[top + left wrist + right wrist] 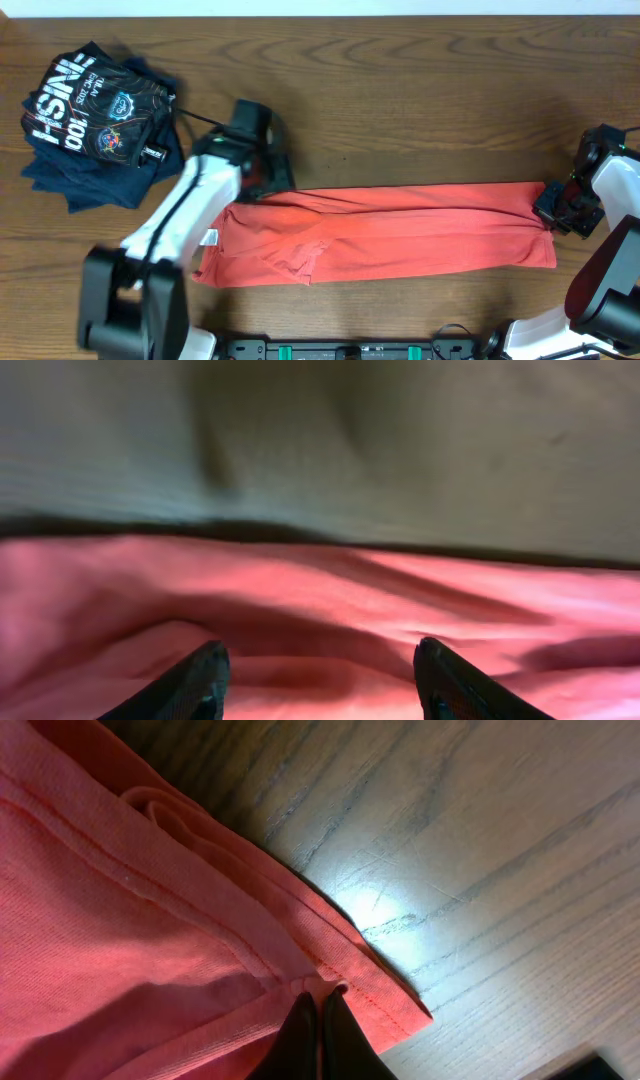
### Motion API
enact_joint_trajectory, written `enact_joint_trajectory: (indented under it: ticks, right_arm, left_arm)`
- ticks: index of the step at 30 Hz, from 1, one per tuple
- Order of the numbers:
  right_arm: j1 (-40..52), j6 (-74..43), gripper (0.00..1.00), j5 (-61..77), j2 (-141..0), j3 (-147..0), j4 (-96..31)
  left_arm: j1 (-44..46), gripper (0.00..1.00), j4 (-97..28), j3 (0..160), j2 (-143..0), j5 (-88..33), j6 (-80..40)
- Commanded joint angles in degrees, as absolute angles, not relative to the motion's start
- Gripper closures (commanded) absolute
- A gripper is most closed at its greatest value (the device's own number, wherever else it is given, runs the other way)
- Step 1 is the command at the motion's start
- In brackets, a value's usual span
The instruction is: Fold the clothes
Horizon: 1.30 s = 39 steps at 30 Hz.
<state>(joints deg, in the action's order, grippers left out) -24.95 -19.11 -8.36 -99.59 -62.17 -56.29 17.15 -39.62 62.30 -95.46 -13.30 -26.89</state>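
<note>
T-shirt (400, 235) hem nipped — right claw (318, 1012); left claw (320, 665) spread.

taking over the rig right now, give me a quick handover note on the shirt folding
Left tool: open, over the T-shirt at its far long edge, gripping nothing.
Right tool: shut, apparently pinching the T-shirt's hem at its right end.
T-shirt: lies as a long band across the table; dark shirts stacked at the far left, apart from it.
Done: lengthwise fold, by the look of it.
Left: fold the band crosswise into a compact stack.
</note>
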Motion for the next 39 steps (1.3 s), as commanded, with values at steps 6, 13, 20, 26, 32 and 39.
enact_joint_trajectory:
  ticks: [6, 13, 20, 26, 32, 39]
  right_arm:
    - [-25.43, -20.12, 0.97, -8.12, -98.70, -61.84, -56.10]
    - [-25.43, -20.12, 0.97, -8.10, -98.70, -61.84, -56.03]
    - [-25.43, -20.12, 0.97, -8.12, -98.70, -61.84, -55.90]
    - [-25.43, -20.12, 0.97, -8.12, -98.70, -61.84, -55.75]
    - [-25.43, -20.12, 0.97, -8.10, -98.70, -61.84, -55.72]
    - [-25.43, -20.12, 0.97, -8.10, -98.70, -61.84, -55.96]
  left_arm:
    - [20.36, 0.69, -41.93, 62.92, -99.88, -12.80, -31.44]
    - [21.04, 0.94, -44.64, 62.92, -99.88, -13.06, -32.01]
    - [21.04, 0.94, -45.89, 62.92, -98.26, -24.47, -28.10]
    - [21.76, 0.94, -51.00, 62.92, -94.89, -25.26, -25.80]
    - [22.31, 0.55, -50.04, 62.87, -95.00, -18.09, -25.61]
    - [22.28, 0.45, -46.37, 62.85, -95.18, -12.71, -31.83]
